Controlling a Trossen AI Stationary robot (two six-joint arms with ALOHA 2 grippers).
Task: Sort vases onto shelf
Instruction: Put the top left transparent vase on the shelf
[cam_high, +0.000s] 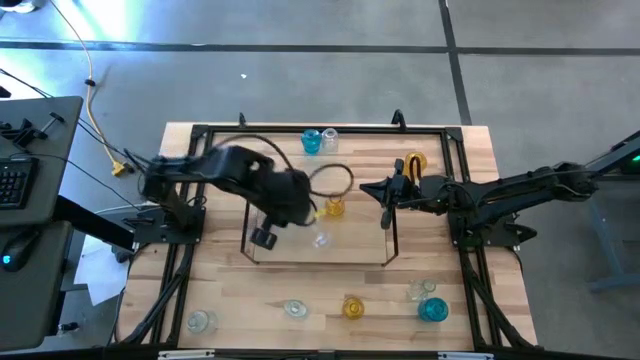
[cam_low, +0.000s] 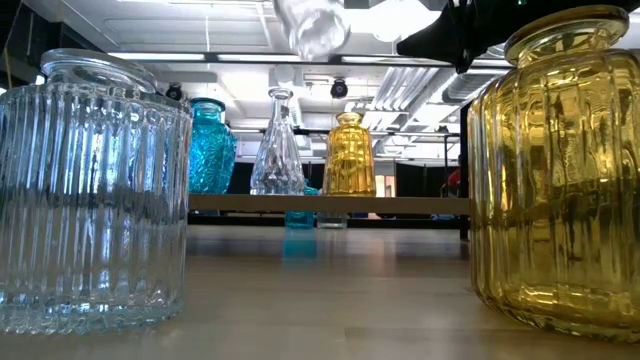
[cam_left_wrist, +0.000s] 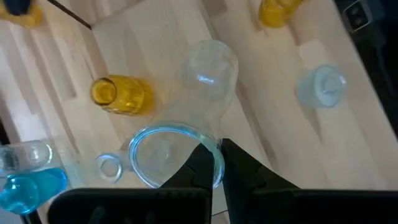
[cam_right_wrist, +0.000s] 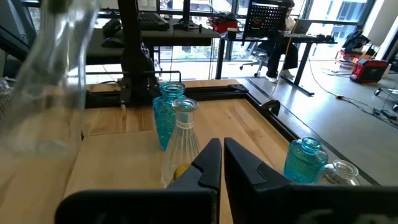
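In the low view, the clear jar (cam_low: 95, 190) and amber jar (cam_low: 560, 170) are cut off by the edges, and a blurred clear vase (cam_low: 312, 25) is cropped at the top. In the left wrist view, the left gripper (cam_left_wrist: 217, 165) hides part of that vase's rim.

Twelve vases, one shelf.
Six clear vases (cam_high: 295, 309) show, three blue vases (cam_high: 432, 310) and three amber vases (cam_high: 352, 307). By the left wrist and low views, one of each colour stands on the single shelf (cam_high: 360, 238). On the surface stand two blue, two amber and four clear.
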